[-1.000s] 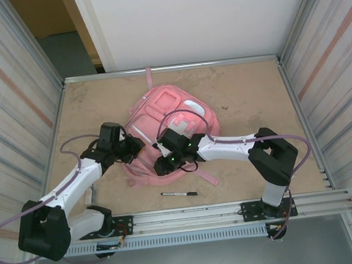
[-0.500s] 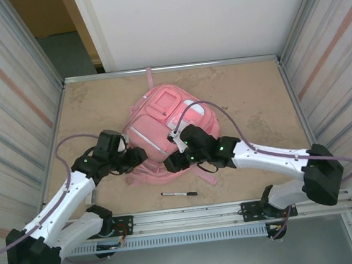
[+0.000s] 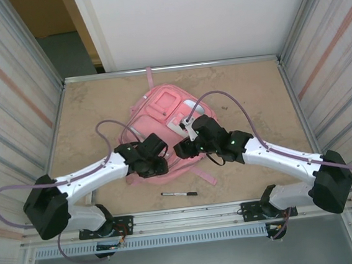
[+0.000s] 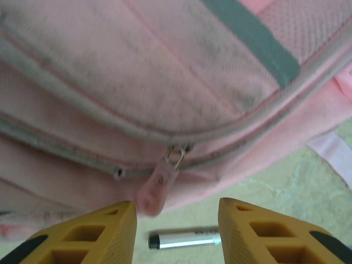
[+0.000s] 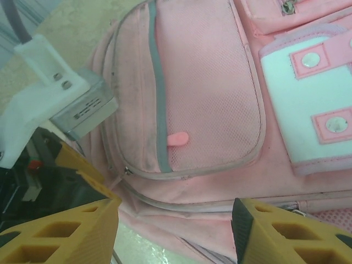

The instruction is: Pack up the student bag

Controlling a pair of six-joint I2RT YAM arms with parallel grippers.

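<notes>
Over the pink bag (image 3: 164, 105) on the worktop (image 3: 254, 99), the left gripper (image 4: 176, 217) and right gripper (image 5: 175, 220) have their jaws apart, holding nothing.

The pink backpack (image 3: 161, 111) filled the middle of the surface (image 3: 254, 99). The left tool (image 3: 156, 165) and right tool (image 3: 184, 148) crowded close together over its near edge. Wide bare surface lay free to the left and right of the bag. A black pen (image 3: 179, 194) lay in the narrow strip before the near rail (image 3: 221, 210). Corrugated walls (image 3: 11, 104) hemmed both sides.
</notes>
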